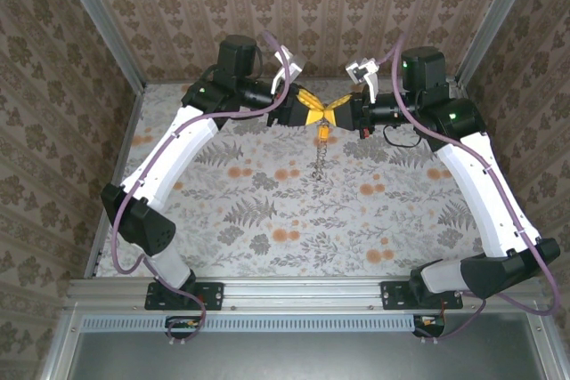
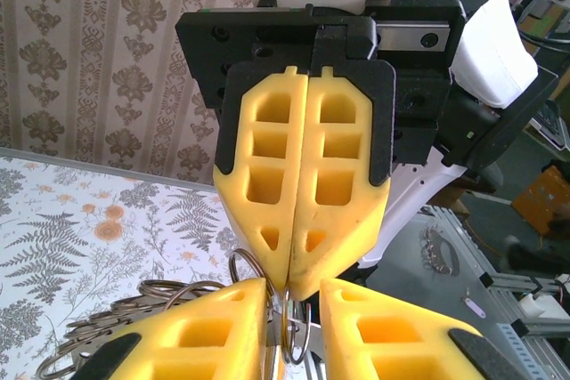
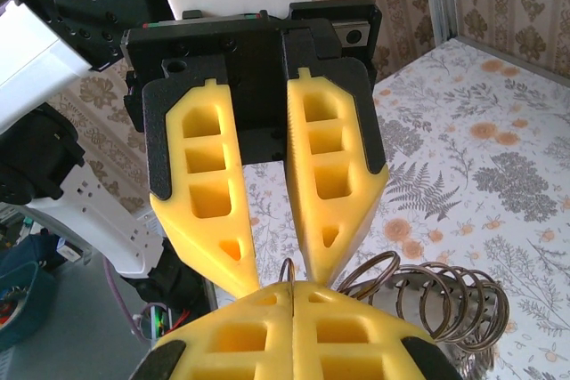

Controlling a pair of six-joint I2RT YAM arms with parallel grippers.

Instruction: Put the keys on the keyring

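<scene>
1. Keyring (image 1: 319, 165) dangles at 12 o'clock of the table (image 1: 223, 220), pinched by the closed right gripper (image 3: 292, 295).
2. Left gripper (image 2: 292, 287) spread, gripping nothing.
3. Orange key (image 1: 322, 134) sits at the keyring's 12 o'clock; threading unconfirmed, judged incomplete.

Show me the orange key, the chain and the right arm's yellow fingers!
orange key (image 1: 322, 134): top view, on its orange head.
chain (image 1: 318, 165): top view, middle of the hanging links.
right fingers (image 2: 267, 175): left wrist view, on one closed yellow finger.
</scene>
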